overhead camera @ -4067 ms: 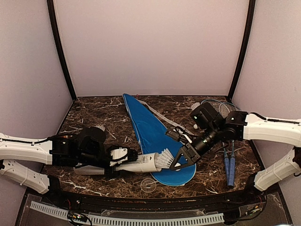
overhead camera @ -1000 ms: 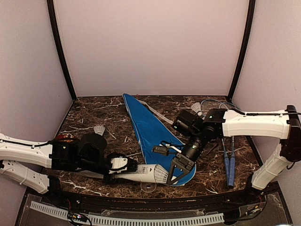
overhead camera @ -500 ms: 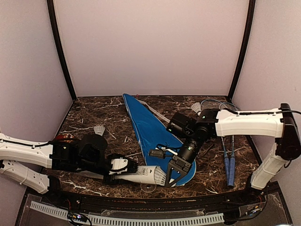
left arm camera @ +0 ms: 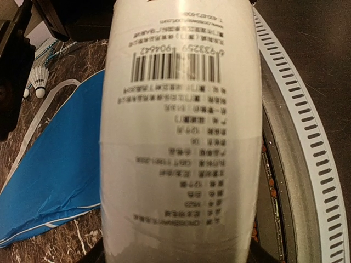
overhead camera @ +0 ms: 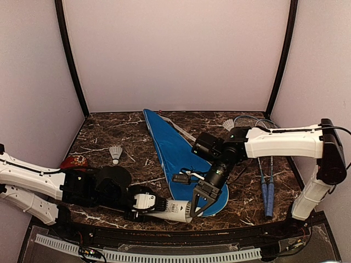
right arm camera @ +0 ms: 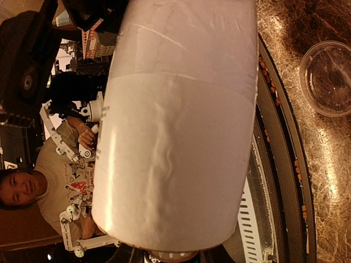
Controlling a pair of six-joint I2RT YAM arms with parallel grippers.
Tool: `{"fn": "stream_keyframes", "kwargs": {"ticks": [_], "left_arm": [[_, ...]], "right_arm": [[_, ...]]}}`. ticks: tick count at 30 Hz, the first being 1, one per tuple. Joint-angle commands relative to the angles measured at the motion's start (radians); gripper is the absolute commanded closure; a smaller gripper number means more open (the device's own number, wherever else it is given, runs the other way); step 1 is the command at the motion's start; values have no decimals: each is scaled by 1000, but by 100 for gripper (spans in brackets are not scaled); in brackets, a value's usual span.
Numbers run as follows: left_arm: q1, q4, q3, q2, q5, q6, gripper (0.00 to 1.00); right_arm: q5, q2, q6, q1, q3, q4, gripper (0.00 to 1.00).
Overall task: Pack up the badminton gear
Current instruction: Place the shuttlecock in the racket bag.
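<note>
My left gripper [overhead camera: 143,204] is shut on the long white tube [overhead camera: 167,207], which lies nearly level just above the table's near edge. Its printed wall [left arm camera: 178,137] fills the left wrist view. My right gripper [overhead camera: 196,203] sits at the tube's open right end [right arm camera: 175,126], shut on a shuttlecock; only the shuttlecock's white base [right arm camera: 170,255] pokes out. The blue cover [overhead camera: 175,153] lies flat mid-table. Loose shuttlecocks rest at the left [overhead camera: 115,153] and back right [overhead camera: 228,125]. Two rackets with blue handles [overhead camera: 266,189] lie at the right.
A small red patterned oval [overhead camera: 74,161] lies at the left by my left arm. A clear round lid [right arm camera: 328,79] sits on the marble beside the tube's mouth. The black rail and white slotted strip [overhead camera: 164,255] run along the near edge.
My right gripper has come down and left with the shuttlecock, which now sits inside the tube's mouth. The left arm has shifted the tube lower, toward the near edge.
</note>
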State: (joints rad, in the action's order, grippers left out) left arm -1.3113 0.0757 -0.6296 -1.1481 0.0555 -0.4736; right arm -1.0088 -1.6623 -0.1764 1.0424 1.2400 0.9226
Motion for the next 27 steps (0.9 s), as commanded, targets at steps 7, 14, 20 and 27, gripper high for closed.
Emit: {"fn": "stream_keyframes", "kwargs": {"ticks": [7,14,20,27], "left_arm": [[-14,-62,-60,-31,23,54,40],[-11,-70,-42,-9,12,61,40],[24,-67,-40,6,25,64,40],[80,-69,-42,17,63,80,40]], "right_arm": [[76,45,-138,-13,10,-144,75],[140,110,-181,-19,-31,-193,61],[164,185,-186,-46,-69,-178,45],[204,277,-225,-75,-103,-197,33]]}}
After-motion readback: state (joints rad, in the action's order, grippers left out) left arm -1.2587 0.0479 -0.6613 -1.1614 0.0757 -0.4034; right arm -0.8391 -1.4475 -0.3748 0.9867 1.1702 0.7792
